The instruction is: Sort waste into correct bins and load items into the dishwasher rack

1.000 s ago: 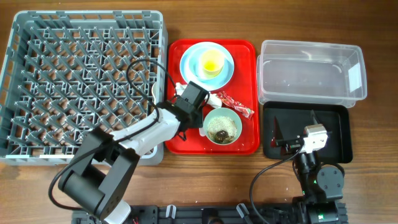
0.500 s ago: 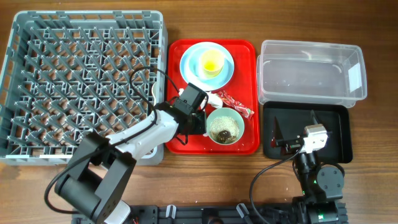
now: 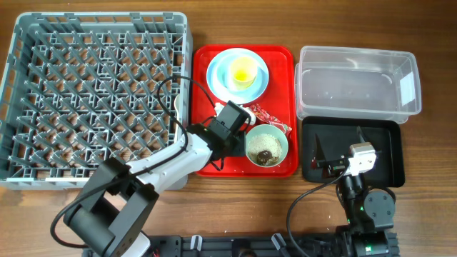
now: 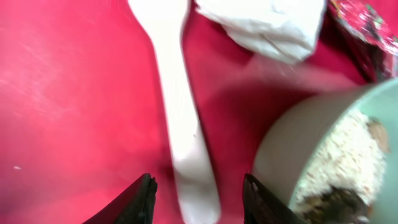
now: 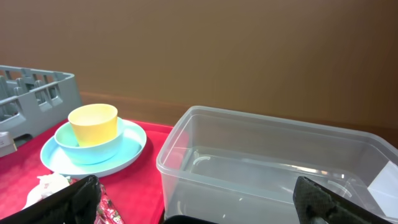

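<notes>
My left gripper (image 3: 230, 135) is low over the red tray, open, with a white plastic utensil (image 4: 180, 124) lying between its jaws (image 4: 199, 199). A crumpled tissue (image 4: 261, 22) lies just ahead of it and the red wrapper (image 3: 271, 118) beyond. A pale green bowl (image 3: 267, 145) holding rice and brown scraps (image 4: 348, 162) sits right beside the right jaw. The blue plate (image 3: 218, 75) carries a second bowl (image 5: 87, 146) and the yellow cup (image 3: 243, 71). The grey rack (image 3: 96, 93) is at the left. My right gripper (image 3: 335, 164) is open and empty over the black tray (image 3: 385, 153).
The clear tub (image 3: 357, 82) stands behind the black tray at the right. The red tray (image 3: 203, 160) lies between the rack and the bins. The left arm's cable loops over the rack's right edge (image 3: 178, 86).
My left gripper has moved right along the red tray. The bowl of scraps has shifted a little to the right. The right arm has not moved.
</notes>
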